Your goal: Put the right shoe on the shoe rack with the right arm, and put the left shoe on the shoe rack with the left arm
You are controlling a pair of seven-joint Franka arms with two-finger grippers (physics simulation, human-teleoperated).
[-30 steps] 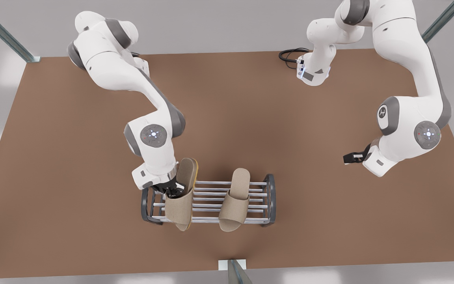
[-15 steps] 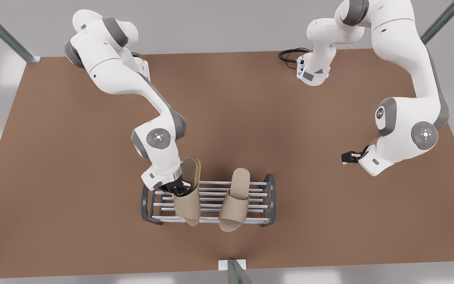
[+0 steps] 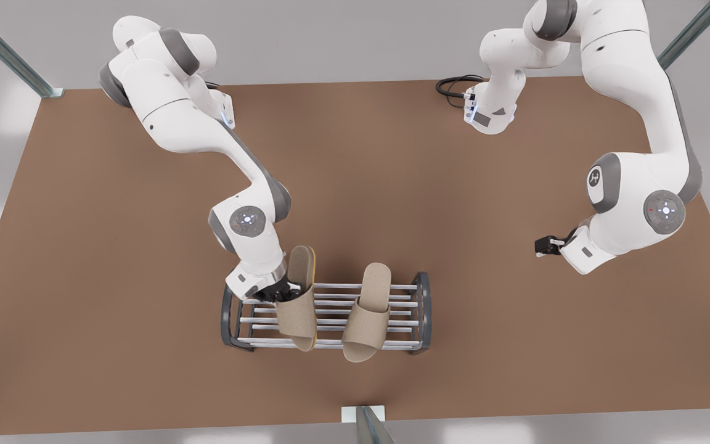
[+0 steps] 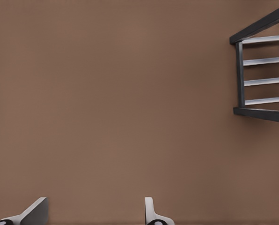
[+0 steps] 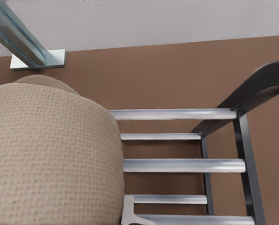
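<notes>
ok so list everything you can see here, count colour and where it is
shoe rack: one, silver bars between dark grey end frames, near the table's front edge
held slipper: one, beige with a yellow sole edge, tilted on its side over the rack's end at the front view's left
placed slipper: one, beige, lying flat across the rack bars toward the front view's right
table: one, brown, under everything
cable: one, black, looped at the table's far edge
metal posts: three, grey, at two far corners and the front edge
right gripper: black, at the rack, shut on the held slipper
left gripper: black, open, waiting over bare table at the front view's right
</notes>
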